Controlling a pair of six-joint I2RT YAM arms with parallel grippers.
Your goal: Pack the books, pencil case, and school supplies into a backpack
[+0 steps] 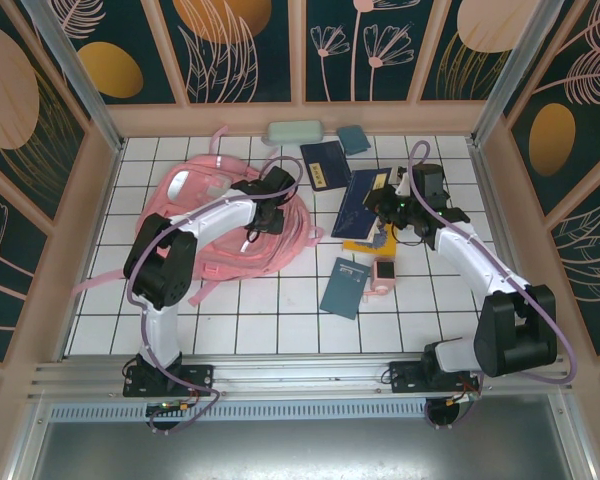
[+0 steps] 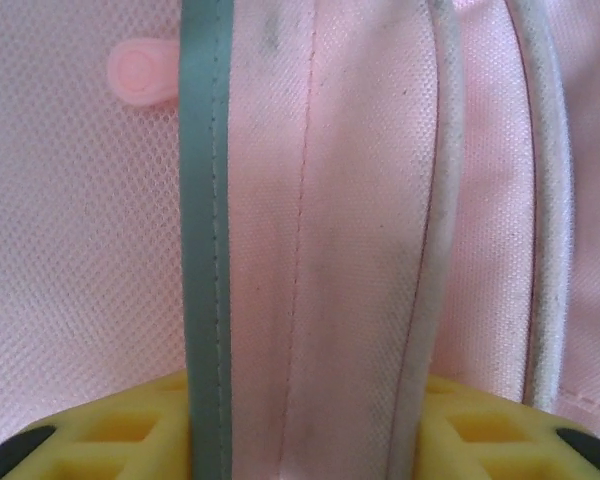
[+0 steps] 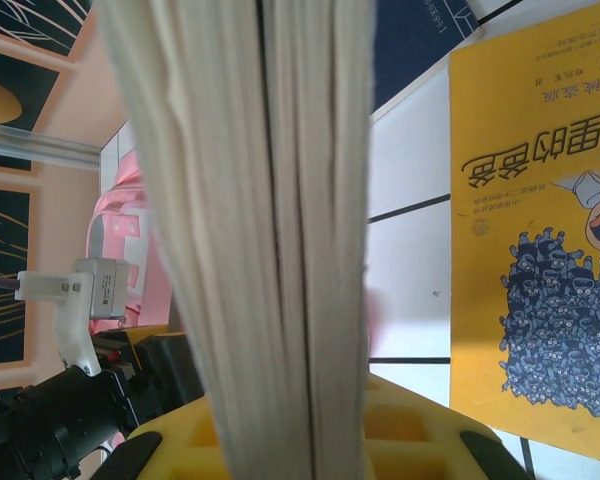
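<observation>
The pink backpack (image 1: 215,225) lies at the left of the table. My left gripper (image 1: 270,208) is closing on a fold of its fabric (image 2: 310,250) beside a grey strip (image 2: 205,250). My right gripper (image 1: 390,208) is shut on a navy book (image 1: 363,198), whose page edges (image 3: 270,250) stand between the fingers. The yellow book (image 3: 540,250) lies flat below it, also seen from above (image 1: 365,246). A second navy book (image 1: 325,163), the dark teal book (image 1: 346,287), the pink cube (image 1: 383,272), the mint pencil case (image 1: 295,132) and the small teal pad (image 1: 353,139) rest on the tiles.
Pink straps (image 1: 290,240) spread from the backpack toward the table's left and front. Patterned walls enclose the white tiled table (image 1: 280,310) on three sides. The left arm (image 3: 70,410) shows in the right wrist view, close to the held book.
</observation>
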